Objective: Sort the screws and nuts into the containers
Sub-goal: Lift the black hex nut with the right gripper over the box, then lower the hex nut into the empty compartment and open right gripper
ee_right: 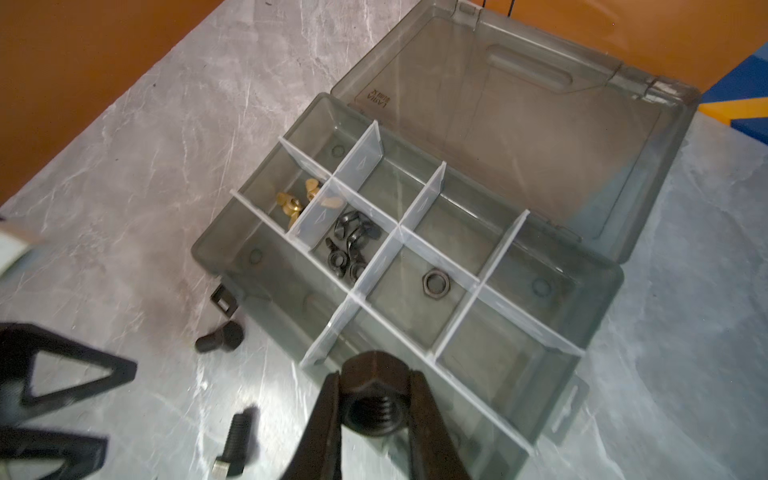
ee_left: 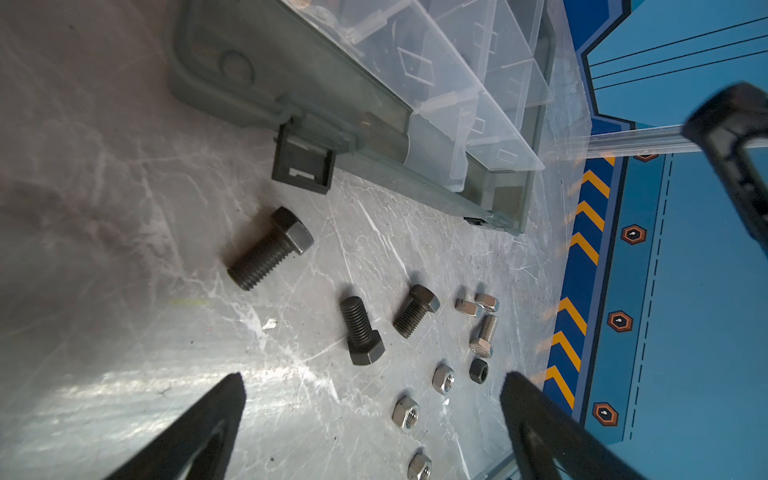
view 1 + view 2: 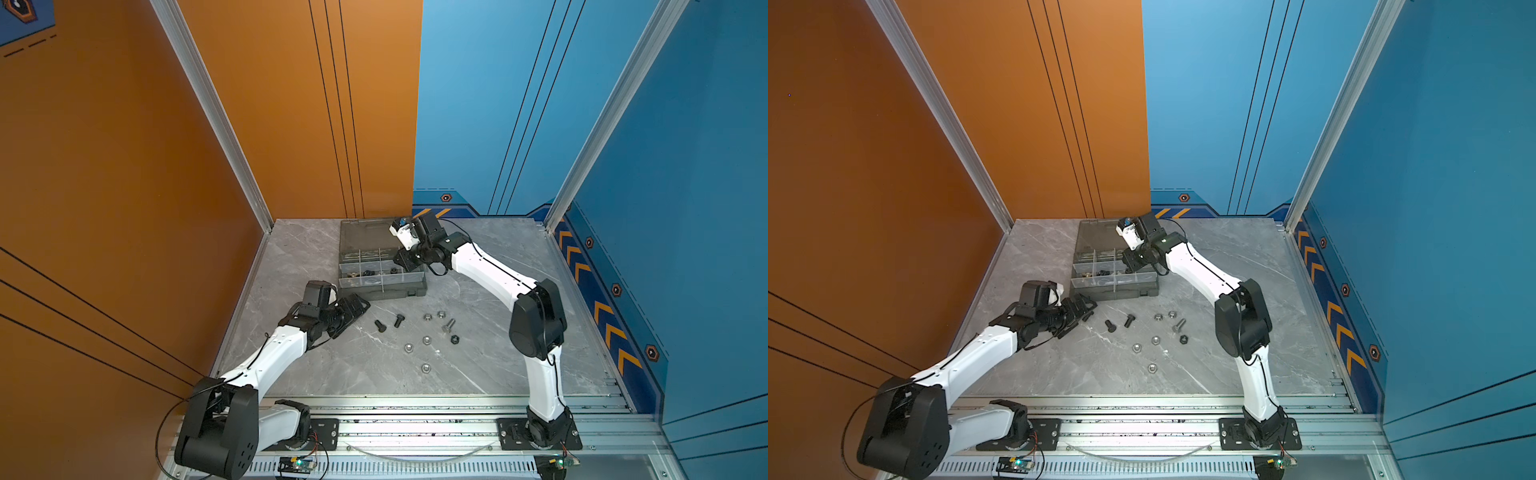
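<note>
My right gripper [image 1: 374, 409] is shut on a black hex nut [image 1: 372, 372], hanging above the front row of the containers [image 1: 509, 357] in the open grey organiser case [image 3: 382, 293]. One compartment holds brass wing nuts [image 1: 293, 201], one black wing nuts [image 1: 351, 245], one a flat black nut [image 1: 436, 284]. My left gripper [image 2: 372, 377] is open, low over the table left of the loose parts. Black screws [image 2: 270, 249] [image 2: 361, 332] [image 2: 415, 316] and a silver screw [image 2: 484, 336] lie on the table. Silver nuts [image 3: 426, 340] and a black nut [image 3: 454, 339] lie scattered near them.
The case's smoky lid [image 1: 519, 124] lies folded back flat toward the rear wall. Its latch [image 2: 303, 166] sticks out at the front, close to the nearest screw. An orange wall [image 3: 124, 208] bounds the left, a blue wall [image 3: 685, 208] the right.
</note>
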